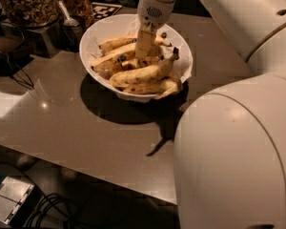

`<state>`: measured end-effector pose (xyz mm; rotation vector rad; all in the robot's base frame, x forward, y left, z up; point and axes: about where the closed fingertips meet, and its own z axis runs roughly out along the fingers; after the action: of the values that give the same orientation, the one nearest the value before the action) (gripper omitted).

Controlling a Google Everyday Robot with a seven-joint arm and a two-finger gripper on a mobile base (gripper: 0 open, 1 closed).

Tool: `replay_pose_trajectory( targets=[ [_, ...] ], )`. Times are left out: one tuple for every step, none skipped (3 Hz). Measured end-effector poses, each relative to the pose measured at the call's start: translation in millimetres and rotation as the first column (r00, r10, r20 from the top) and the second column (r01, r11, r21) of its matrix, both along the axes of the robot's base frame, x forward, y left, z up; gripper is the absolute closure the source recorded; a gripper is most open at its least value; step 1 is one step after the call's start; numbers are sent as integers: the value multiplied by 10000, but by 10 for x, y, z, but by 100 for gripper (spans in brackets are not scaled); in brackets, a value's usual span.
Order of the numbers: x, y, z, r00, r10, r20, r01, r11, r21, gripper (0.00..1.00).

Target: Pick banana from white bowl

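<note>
The robot's tan gripper (pixel 144 56) is reaching down into the wide round white bowl (pixel 102 30), among the bunch; whether it is clamping anything cannot be told. The freckled yellow banana (pixel 107 62) is lying inside, its dark oval sticker (pixel 121 57) unreadable

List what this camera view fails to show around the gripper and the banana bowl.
All in the camera view:
- Gripper, down in the white bowl: its lower end is buried in the bunch.
- Banana with the sticker: far end covered by the gripper.
- Table: right part hidden behind the robot's arm.
- Jar: top cut off by the upper edge.
</note>
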<state>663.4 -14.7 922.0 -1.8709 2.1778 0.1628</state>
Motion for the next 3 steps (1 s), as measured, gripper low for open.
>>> replay_pose_trajectory(
  targets=[
    [-33,-10,80,10000,63,74,-66,9987,505,100],
    [-97,-65,170,9998,56,167,-76,9928,1197,100],
    [-202,-188,328,9991,-204,379,139,9866,1627,100]
  ],
)
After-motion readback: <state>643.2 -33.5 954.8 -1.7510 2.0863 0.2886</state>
